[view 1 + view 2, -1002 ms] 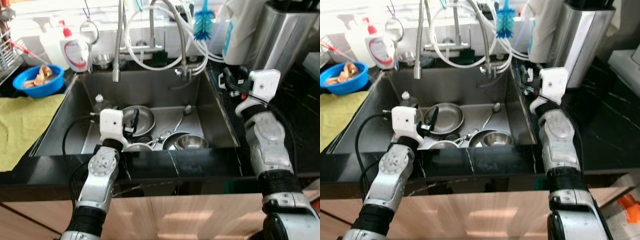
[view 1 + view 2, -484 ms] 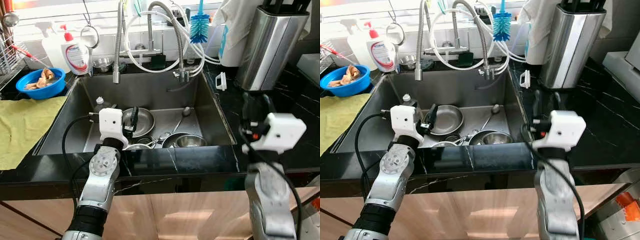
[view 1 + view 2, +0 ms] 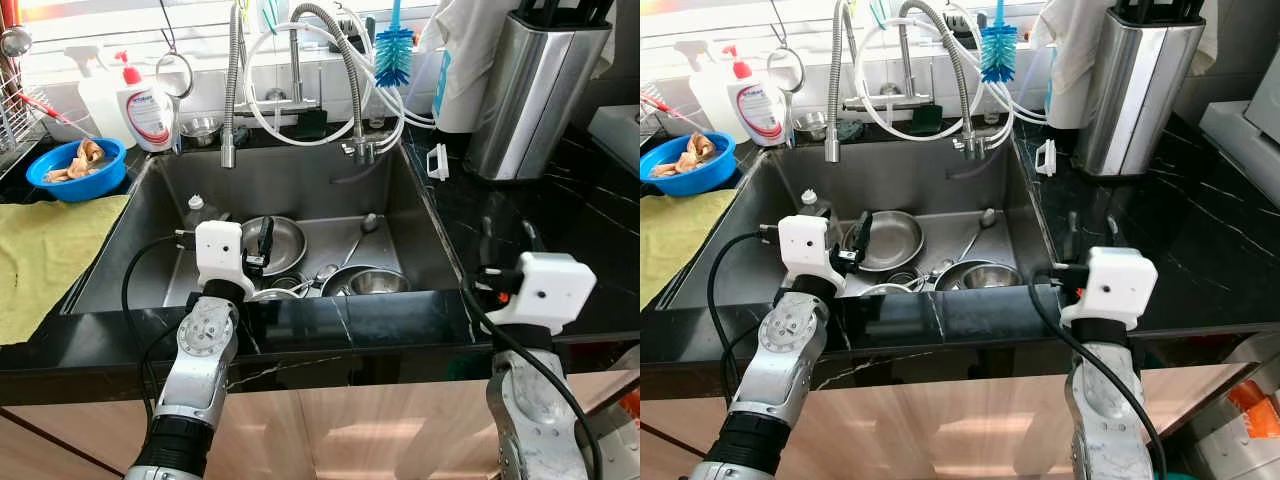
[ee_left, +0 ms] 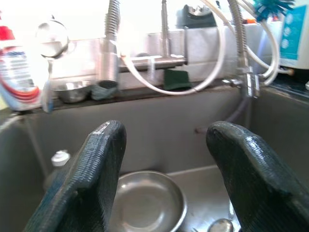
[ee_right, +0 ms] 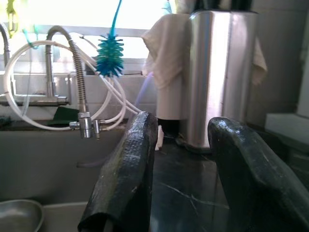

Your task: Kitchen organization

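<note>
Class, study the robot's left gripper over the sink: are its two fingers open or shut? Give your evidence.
Open. In the left wrist view the left gripper has its two black fingers standing well apart, with the sink wall and a steel bowl visible between them.

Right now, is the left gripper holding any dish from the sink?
No. The left gripper hangs open and empty above the steel bowl lying in the sink.

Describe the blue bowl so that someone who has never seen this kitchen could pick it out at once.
Start at the steel sink set in the black counter and go to its far left corner, past the white soap bottle with the red pump. The blue bowl sits there at the far edge of a yellow-green cloth. It is the one blue dish, holding brownish scraps, while the sink's bowls are bare steel.
</note>
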